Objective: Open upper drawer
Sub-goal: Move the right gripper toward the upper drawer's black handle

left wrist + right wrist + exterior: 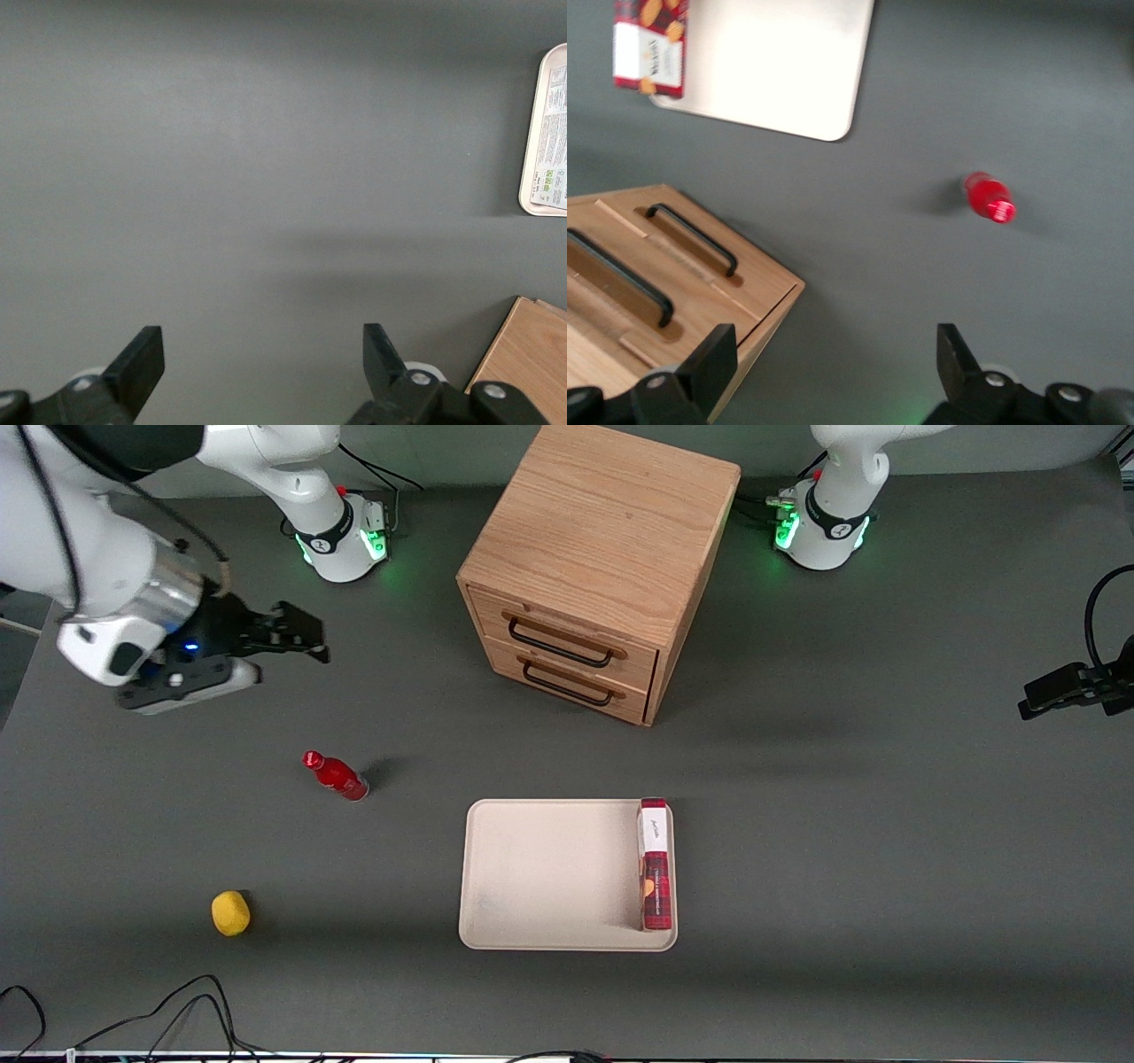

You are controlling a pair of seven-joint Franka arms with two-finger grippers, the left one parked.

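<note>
Right arm's end effector [297,638], fingers apart, hovers above grey bench toward working arm's end, well apart from boxy light-oak cabinet [602,522]; black-handled upper drawer [567,638] closed, grasp not yet made.

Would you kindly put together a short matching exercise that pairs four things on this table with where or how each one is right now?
Things:
1. upper drawer
2. cracker box
3. red bottle
4. hand

States:
A. standing on the bare table, nearer the front camera than the hand
B. open, in the air toward the working arm's end of the table
C. shut, its black handle untouched
D. in the tray, along one edge

Pairs: 1-C, 2-D, 3-A, 4-B
</note>
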